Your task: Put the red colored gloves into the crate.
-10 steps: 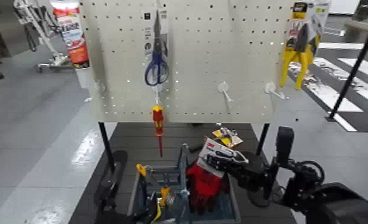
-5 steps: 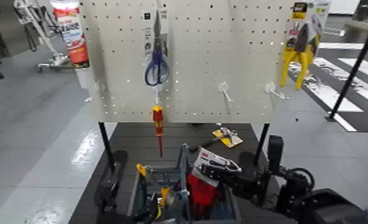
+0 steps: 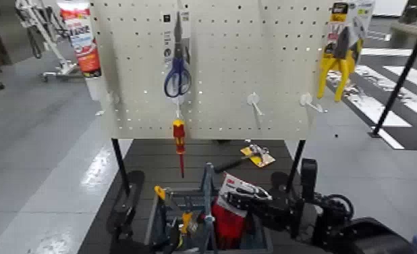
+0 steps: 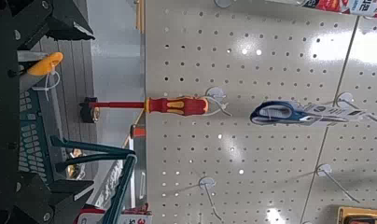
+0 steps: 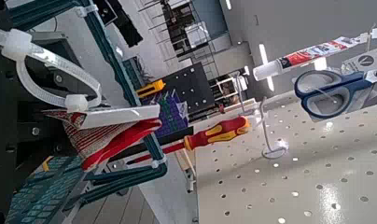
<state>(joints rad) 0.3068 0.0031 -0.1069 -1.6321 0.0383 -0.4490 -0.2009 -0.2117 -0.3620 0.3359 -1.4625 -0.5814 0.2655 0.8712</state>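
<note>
The red gloves (image 3: 229,221) hang by their white-and-red header card (image 3: 236,186) from my right gripper (image 3: 239,197), which is shut on the card. The glove bodies are down inside the right half of the grey-blue crate (image 3: 155,220), beside its upright central handle (image 3: 208,194). In the right wrist view the gloves (image 5: 110,142) and card lie just at the crate rim (image 5: 132,174). My left arm (image 3: 125,209) rests low at the crate's left side.
A pegboard (image 3: 218,101) stands behind the crate with blue scissors (image 3: 177,74), a red-and-yellow screwdriver (image 3: 179,138), yellow pliers (image 3: 339,57) and a tube pack (image 3: 79,37). A yellow packaged tool (image 3: 257,155) lies on the dark table. The crate's left half holds yellow-handled tools.
My right gripper has moved down and back toward me with the gloves, so they now sit lower in the crate's right half. The left arm has not moved.
</note>
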